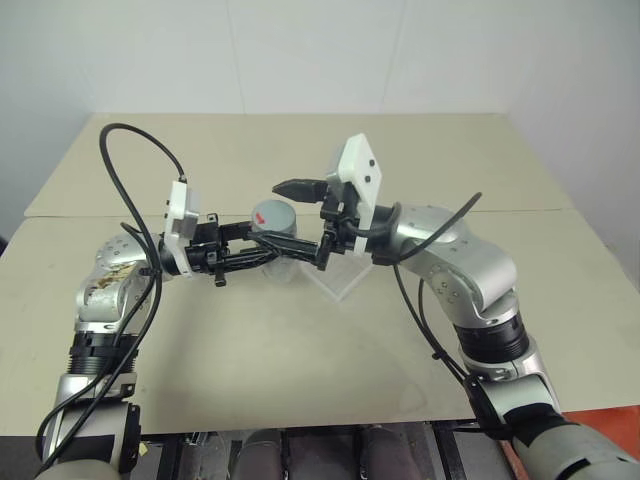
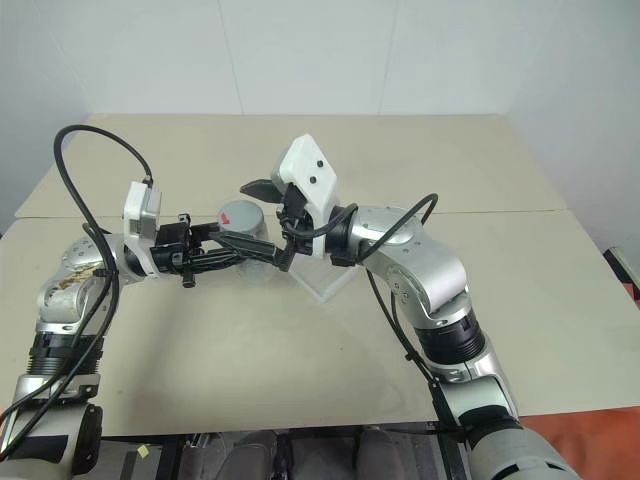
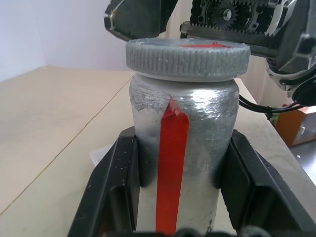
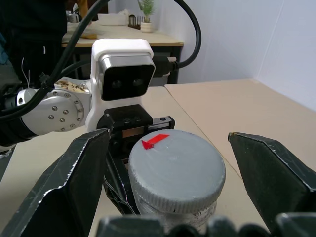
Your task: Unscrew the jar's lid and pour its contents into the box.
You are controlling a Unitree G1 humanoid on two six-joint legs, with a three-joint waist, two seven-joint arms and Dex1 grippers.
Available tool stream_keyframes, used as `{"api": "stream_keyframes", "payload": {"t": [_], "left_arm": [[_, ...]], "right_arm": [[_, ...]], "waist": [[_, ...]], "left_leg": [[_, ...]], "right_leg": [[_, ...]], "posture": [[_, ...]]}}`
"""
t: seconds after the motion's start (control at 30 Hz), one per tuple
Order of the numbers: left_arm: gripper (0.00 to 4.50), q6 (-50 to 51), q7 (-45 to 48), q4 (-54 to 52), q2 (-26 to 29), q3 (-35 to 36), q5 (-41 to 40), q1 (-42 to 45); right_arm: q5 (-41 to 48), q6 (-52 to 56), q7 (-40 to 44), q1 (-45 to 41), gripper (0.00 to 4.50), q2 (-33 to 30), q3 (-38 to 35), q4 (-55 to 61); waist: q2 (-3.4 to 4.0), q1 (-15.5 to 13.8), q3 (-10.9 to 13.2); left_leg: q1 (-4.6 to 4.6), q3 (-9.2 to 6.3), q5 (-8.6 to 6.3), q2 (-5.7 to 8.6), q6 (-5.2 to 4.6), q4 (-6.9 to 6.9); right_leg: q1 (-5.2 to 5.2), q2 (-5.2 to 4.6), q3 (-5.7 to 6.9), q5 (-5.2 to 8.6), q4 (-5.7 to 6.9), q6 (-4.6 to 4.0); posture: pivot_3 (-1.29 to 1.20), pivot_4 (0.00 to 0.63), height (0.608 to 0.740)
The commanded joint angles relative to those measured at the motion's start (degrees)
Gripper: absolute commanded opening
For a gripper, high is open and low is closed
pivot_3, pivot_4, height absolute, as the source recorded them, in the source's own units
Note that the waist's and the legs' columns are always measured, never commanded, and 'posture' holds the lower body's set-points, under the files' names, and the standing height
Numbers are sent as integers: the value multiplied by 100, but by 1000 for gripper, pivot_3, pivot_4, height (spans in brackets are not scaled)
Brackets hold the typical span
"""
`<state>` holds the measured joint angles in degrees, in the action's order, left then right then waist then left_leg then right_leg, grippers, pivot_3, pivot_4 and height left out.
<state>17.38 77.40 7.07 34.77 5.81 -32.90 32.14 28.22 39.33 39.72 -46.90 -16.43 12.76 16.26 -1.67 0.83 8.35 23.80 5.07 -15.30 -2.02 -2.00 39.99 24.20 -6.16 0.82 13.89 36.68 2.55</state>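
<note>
We see a pale beige tabletop made of two boards meeting along a seam, set against plain white walls. Its far edge runs along the wall, and bare surface lies open on every side of the arms.

Above the middle of the tabletop, the left gripper has its jaws clamped on the body of the jar, which stands upright with its red stripe facing the left wrist camera. The grey lid with its red mark is on the jar. The right gripper has its jaws spread wide, one finger on each side of the lid and apart from it. The clear box rests on the tabletop just to the right of and below the jar.
</note>
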Motion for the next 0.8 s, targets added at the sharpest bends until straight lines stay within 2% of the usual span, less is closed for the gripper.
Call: {"api": "stream_keyframes", "payload": {"t": [0.03, 0.8], "left_arm": [[1861, -53, -32, -241, 6, 59, -85, 8], [1861, -113, 55, -179, 49, 96, -74, -48]], "right_arm": [[6, 7, 23, -158, 4458, 42, -29, 92], [40, 304, 122, -233, 4458, -54, -71, 152]], "waist": [[0, 0, 0], [0, 0, 0]], "left_leg": [[0, 0, 0, 0, 0, 0], [0, 0, -2, 0, -3, 0]], "right_leg": [[0, 0, 0, 0, 0, 0], [0, 0, 0, 0, 0, 0]], "posture": [[0, 150, 740], [0, 150, 740]]}}
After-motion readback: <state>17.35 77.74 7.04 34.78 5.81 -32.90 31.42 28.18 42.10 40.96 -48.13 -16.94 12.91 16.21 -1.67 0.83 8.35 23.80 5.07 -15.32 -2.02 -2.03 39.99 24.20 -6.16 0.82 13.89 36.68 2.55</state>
